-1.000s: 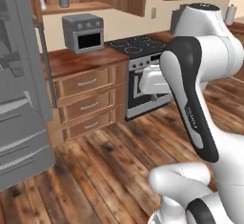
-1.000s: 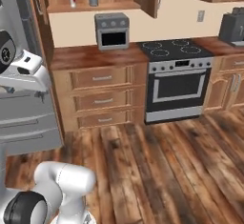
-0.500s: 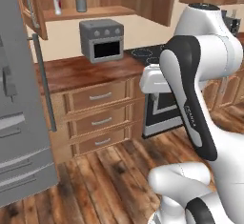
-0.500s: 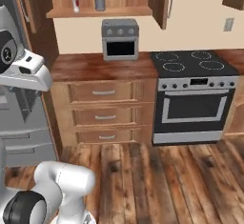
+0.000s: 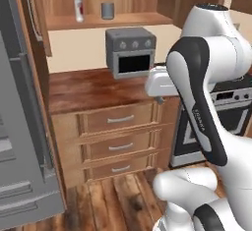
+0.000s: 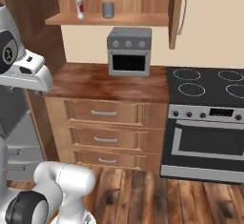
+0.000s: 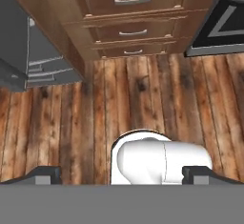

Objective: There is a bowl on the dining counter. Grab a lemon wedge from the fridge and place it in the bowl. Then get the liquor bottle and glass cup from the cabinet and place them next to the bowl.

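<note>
Wooden and open-fronted, the light brown wall cabinet (image 5: 113,21) carries on its flat shelf the slim clear-white liquor bottle with a red cap (image 5: 78,8) and, just beside it, the grey translucent glass cup (image 5: 107,10); both sit well above and beyond the tool (image 7: 121,174). The tool points down at the plank floor (image 7: 143,99), its two dark fingertips (image 7: 45,174) spread wide with nothing between them.

Risks, as I judge them: the bottle is tall and narrow, so an off-centre or high approach could tip it into the cup next to it. The darker brown cabinet door (image 6: 176,13) stands out at the far side and could catch the forearm on a wide swing. Below the shelf, the grey toaster oven (image 5: 131,52) on the reddish-brown bench (image 5: 88,90) leaves little room, so lifting the tool from underneath may clip it. The grey steel fridge (image 5: 22,141) crowds the other side.
</note>
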